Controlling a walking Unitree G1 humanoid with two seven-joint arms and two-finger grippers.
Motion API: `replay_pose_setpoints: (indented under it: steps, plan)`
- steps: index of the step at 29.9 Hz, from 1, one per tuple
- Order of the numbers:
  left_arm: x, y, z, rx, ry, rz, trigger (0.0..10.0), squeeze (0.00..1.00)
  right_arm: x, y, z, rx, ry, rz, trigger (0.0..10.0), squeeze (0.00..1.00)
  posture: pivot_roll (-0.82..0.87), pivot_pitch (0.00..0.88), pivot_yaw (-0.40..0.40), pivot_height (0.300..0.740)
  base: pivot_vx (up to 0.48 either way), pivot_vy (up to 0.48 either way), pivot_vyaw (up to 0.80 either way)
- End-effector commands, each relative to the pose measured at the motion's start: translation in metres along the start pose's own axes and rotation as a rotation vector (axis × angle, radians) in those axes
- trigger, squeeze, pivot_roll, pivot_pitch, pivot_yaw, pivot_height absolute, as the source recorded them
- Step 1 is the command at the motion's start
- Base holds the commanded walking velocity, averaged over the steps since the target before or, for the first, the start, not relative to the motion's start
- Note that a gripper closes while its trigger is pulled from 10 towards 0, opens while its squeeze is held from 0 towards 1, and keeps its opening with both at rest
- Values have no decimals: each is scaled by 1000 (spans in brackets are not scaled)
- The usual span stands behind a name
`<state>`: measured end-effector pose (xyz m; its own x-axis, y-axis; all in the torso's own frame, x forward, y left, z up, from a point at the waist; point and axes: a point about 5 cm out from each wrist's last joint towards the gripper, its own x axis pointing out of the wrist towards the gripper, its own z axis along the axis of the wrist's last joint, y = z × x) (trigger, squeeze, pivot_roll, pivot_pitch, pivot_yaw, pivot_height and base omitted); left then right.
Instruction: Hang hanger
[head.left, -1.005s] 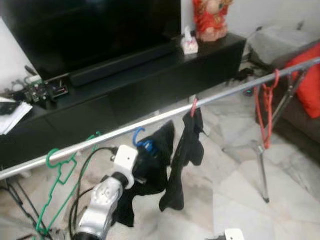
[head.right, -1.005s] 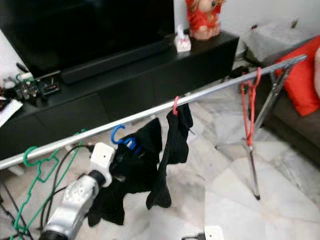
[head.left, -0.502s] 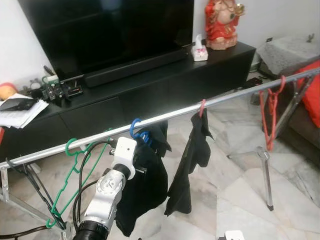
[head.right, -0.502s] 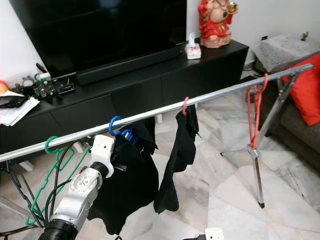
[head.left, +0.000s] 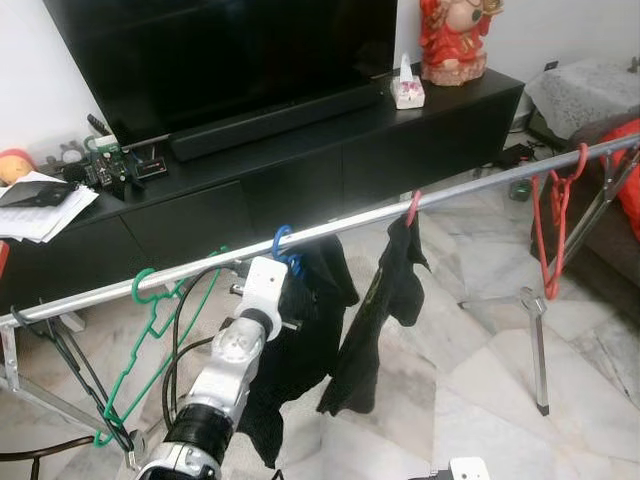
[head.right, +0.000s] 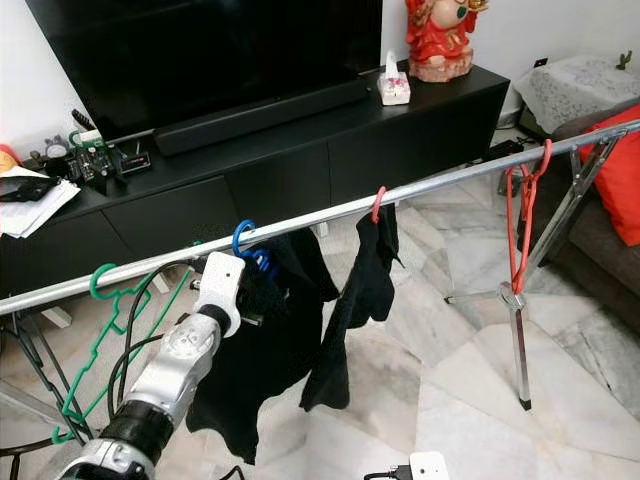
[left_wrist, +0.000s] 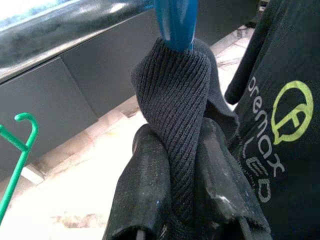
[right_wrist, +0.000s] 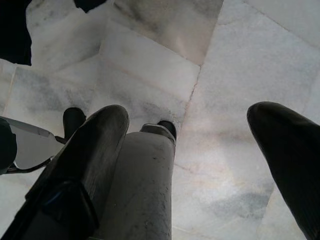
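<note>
Left gripper (left_wrist: 175, 200) pinches the ribbed black garment (left_wrist: 175, 125) just under the blue plastic hanger (head.left: 284, 250), whose hook sits over the silver metal rail (head.left: 470, 190); light, limp cloth will likely slip, so hold near the stiff neck.

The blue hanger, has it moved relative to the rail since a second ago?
Yes. The blue hanger hung below the rail then; its hook now sits over the rail, still pinched with the black garment in the left end effector.
</note>
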<state>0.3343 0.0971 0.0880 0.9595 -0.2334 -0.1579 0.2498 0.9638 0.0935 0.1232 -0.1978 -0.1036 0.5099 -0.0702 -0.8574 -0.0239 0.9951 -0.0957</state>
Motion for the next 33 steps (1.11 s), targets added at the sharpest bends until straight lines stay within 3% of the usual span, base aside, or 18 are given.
replay_pose_setpoints:
  steps: [1, 11, 15, 23, 33]
  plan:
    - [3, 6, 6, -16, -11, 34, 10000, 0, -4, 7, -19, 13, 72, 15, 10000, 0, -191, 0, 118, 740, 0, 0, 0]
    - [3, 4, -4, 24, 50, 54, 10000, 0, -4, 7, -19, 14, 73, 19, 10000, 0, -186, 0, 118, 740, 0, 0, 0]
    - [-4, 2, -23, 58, 135, 54, 10000, 0, -4, 8, -20, 16, 77, 24, 10000, 0, -184, 0, 117, 740, 0, 0, 0]
    - [8, -3, -1, 16, 51, 87, 10000, 0, -4, 7, -21, 16, 78, 23, 10000, 0, -189, 0, 116, 740, 0, 0, 0]
    - [14, 7, 2, -12, 95, 194, 10000, 0, -4, 7, -21, 21, 78, 20, 10000, 0, -191, 0, 116, 740, 0, 0, 0]
